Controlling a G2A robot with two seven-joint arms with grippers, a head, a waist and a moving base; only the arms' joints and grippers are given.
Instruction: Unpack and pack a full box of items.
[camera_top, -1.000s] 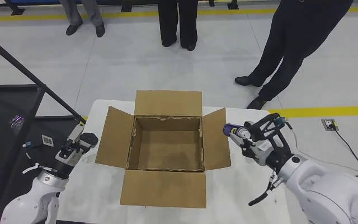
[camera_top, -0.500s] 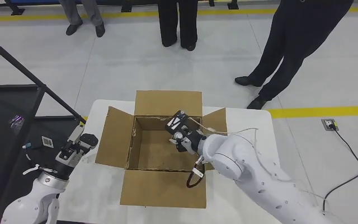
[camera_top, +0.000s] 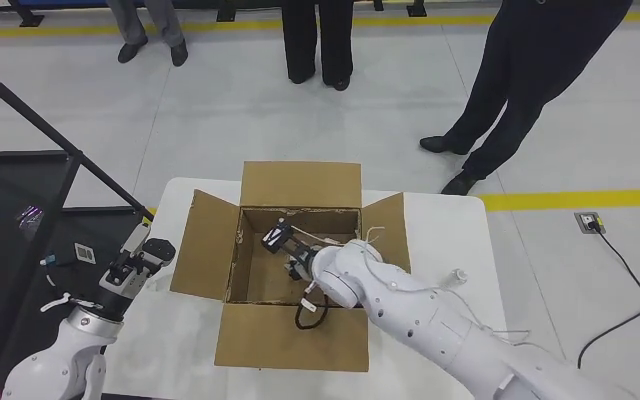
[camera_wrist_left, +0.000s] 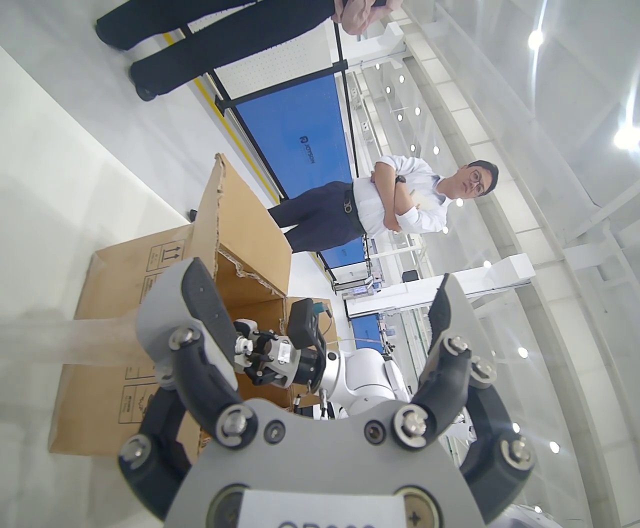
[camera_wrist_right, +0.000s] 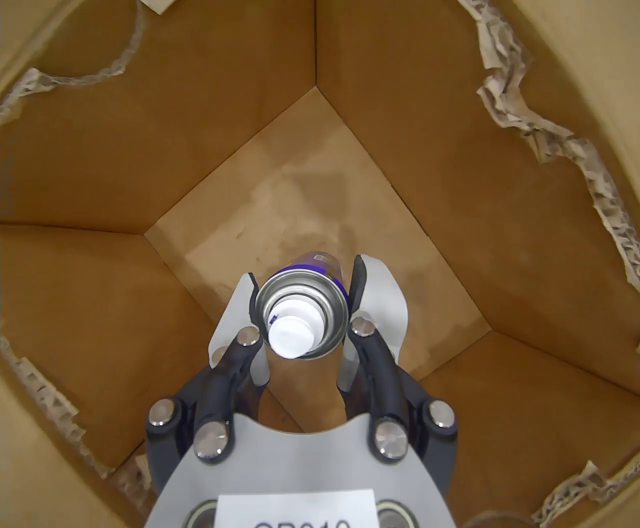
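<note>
The right claw (camera_wrist_right: 305, 269) is clamped on a can (camera_wrist_right: 320, 295), one finger on each side of its body just under the metal rim. The can stands upright, white cap toward the wrist, base toward the box floor; whether it touches the floor cannot be told. Its purple label carries a small white patch of print, too small to read. A white label with dark print sits on the claw's mounting plate, cut off by the frame edge.

The right arm (camera_top: 400, 300) bends across the near right corner of the box (camera_top: 300, 185) and dips in from above, its wrist over the middle to right part of the inside, well short of the back wall. The inner walls (camera_wrist_right: 125, 165) are bare brown card with torn paper along the rim.

The left claw (camera_wrist_left: 320, 280) is wide open and holds nothing. It hangs at the left edge of the table (camera_top: 450, 260), just beside the left flap but apart from it, pointing toward the box. Its plate bears a cut-off label too.

The box's outer side (camera_wrist_left: 125, 280) shows printed handling marks, a pair of arrows among them. All four flaps lie folded outward.
</note>
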